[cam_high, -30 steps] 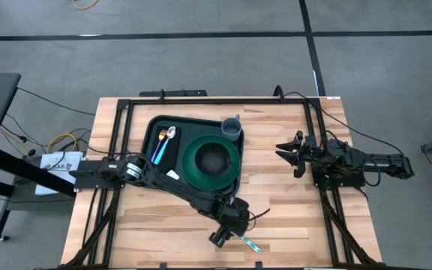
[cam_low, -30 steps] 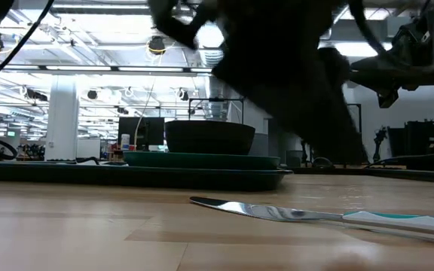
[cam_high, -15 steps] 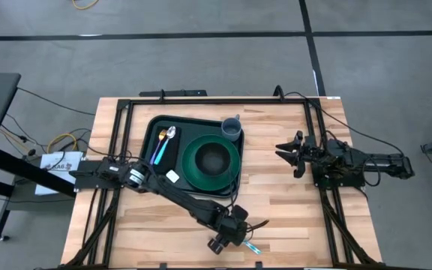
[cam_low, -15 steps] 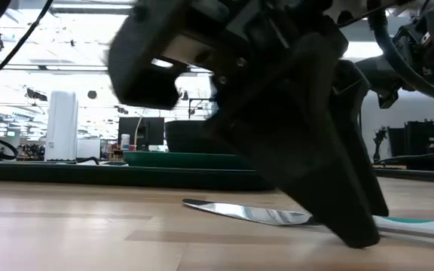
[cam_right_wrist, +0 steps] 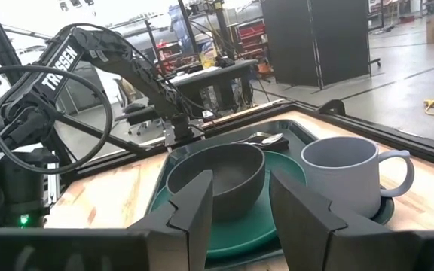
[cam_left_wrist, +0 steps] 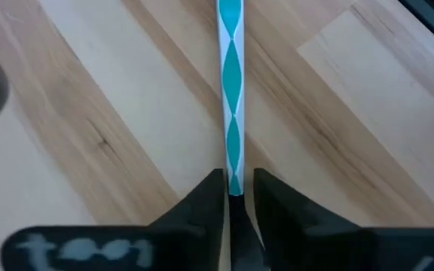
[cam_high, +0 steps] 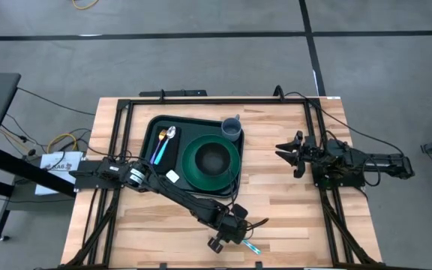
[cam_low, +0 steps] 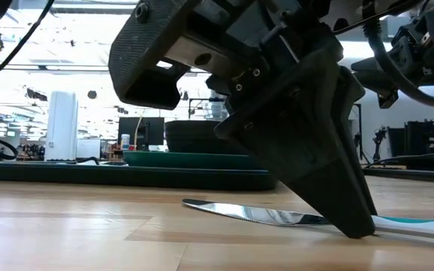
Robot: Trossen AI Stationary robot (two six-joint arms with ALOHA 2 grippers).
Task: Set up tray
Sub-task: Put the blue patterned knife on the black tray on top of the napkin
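A knife [cam_high: 250, 246] with a teal-and-white handle [cam_left_wrist: 232, 90] lies flat on the wooden table near its near edge, its blade [cam_low: 255, 214] on the boards. My left gripper [cam_left_wrist: 236, 188] stands on it, slanting down, closing on the handle. Farther back sits the dark green tray [cam_high: 154, 129], holding a green plate [cam_high: 192, 171] with a dark bowl [cam_high: 213, 157], a grey mug [cam_high: 232, 128] and a spoon [cam_high: 169, 135]. My right gripper [cam_high: 285, 150] waits open at the table's right side, level, facing the tray. My left gripper has the knife's handle between its two fingers [cam_left_wrist: 211, 197], at the handle's end next to the blade [cam_left_wrist: 234, 179]. The fingers come slanting down from above, one on each long side of the handle. The knife lies flat on the table [cam_low: 420, 223].
A blue-handled utensil [cam_high: 158, 152] lies beside the spoon in the tray, and a small white piece [cam_high: 172, 177] sits at the tray's near rim. Dark frame rails [cam_high: 317, 142] run along the table's sides. Bare wood [cam_high: 291, 217] spreads to the right of the knife.
My left gripper has come down onto the knife, shifting a little toward the table's near edge. Its fingers now stand at the table beside the knife's handle. The knife has stayed flat on the table.
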